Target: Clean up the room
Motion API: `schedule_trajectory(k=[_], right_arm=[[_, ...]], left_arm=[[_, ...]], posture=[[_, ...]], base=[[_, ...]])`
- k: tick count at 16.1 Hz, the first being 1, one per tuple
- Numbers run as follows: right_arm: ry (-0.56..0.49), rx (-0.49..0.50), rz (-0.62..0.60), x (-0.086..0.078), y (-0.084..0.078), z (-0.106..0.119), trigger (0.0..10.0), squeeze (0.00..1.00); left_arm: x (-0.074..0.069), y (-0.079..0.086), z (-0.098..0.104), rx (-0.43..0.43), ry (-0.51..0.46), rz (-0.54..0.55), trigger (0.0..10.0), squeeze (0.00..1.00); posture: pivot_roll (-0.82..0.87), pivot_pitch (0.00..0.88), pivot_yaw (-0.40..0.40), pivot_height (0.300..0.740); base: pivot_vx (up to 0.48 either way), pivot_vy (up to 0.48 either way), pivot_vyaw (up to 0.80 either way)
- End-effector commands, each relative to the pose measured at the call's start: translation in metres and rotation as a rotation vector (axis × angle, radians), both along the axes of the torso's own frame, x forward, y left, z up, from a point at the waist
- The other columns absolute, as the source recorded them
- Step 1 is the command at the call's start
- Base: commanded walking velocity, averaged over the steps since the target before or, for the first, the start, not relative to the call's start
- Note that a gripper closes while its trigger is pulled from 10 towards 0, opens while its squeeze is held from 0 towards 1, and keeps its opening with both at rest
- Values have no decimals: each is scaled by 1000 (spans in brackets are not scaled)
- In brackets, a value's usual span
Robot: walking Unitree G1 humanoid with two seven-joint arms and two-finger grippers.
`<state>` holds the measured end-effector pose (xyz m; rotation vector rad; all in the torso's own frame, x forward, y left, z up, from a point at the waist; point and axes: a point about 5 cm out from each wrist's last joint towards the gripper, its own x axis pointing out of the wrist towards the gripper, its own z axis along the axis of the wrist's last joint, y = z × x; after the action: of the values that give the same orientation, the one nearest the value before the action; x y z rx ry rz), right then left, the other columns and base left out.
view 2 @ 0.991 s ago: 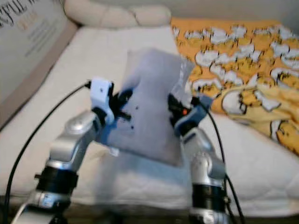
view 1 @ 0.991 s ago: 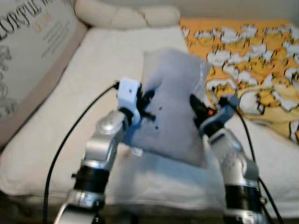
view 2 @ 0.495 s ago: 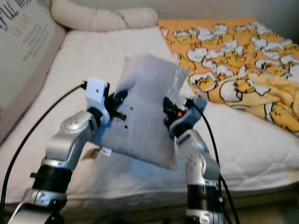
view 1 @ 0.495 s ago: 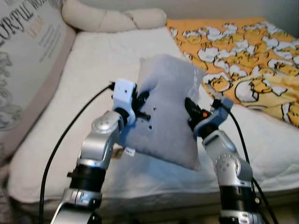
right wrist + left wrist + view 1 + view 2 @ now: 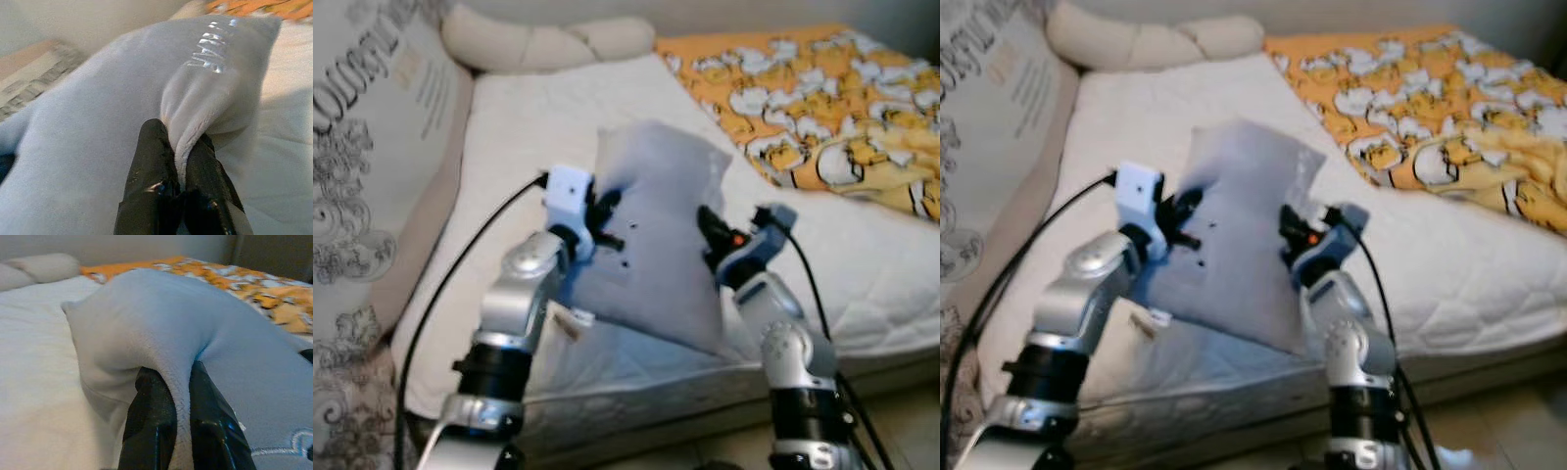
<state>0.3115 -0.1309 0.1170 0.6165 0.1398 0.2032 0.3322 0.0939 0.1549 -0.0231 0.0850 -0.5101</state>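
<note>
At far left a large printed cushion [image 5: 372, 176] leans against the white mattress [image 5: 509, 137]. The left gripper [image 5: 182, 396] pinches a fold of the grey pillow [image 5: 651, 235], which hangs raised above the mattress's near edge between both arms. The right gripper [image 5: 180, 164] clamps the pillow's opposite side. Farther right lies an orange blanket [image 5: 822, 108], its pattern possibly cartoon ducks.

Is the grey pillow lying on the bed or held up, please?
Held up: the left tool and right tool each pinch a fold of the grey pillow, raised above the bed.
</note>
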Motion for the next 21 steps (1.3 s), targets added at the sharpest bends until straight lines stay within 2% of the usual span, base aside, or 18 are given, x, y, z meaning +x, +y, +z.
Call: schedule_trajectory(k=[1, 4, 12, 14, 17, 21], right_arm=[[-23, -8, -21, 3, -3, 6, 10000, 0], [-28, 2, -21, 3, -2, 7, 10000, 0], [-33, 3, 5, 3, 2, 7, 10000, 0], [-45, -14, 54, 4, 6, 8, 10000, 0], [-55, -46, 129, 1, 16, 8, 10000, 0], [-51, -74, 200, -5, 20, 5, 10000, 0]], left_arm=[[1, -7, 11, -13, -42, -23, 10000, 0], [2, -7, 11, -12, -41, -24, 10000, 0], [4, -6, 11, 0, -47, 4, 10000, 0], [5, -3, 14, -19, -58, 13, 10000, 0], [5, -1, 15, -30, -60, 28, 10000, 0], [6, -1, 14, -18, -60, 37, 10000, 0]], posture=[[-69, 0, 41, 740], [-69, 0, 42, 740], [-62, 0, 32, 740], [-59, 0, 30, 740], [-60, 0, 30, 740], [-67, 0, 37, 740]], base=[[0, 368, -463], [0, 356, 0], [0, 0, 0], [0, 0, 0], [177, 0, 800], [288, 0, 800]])
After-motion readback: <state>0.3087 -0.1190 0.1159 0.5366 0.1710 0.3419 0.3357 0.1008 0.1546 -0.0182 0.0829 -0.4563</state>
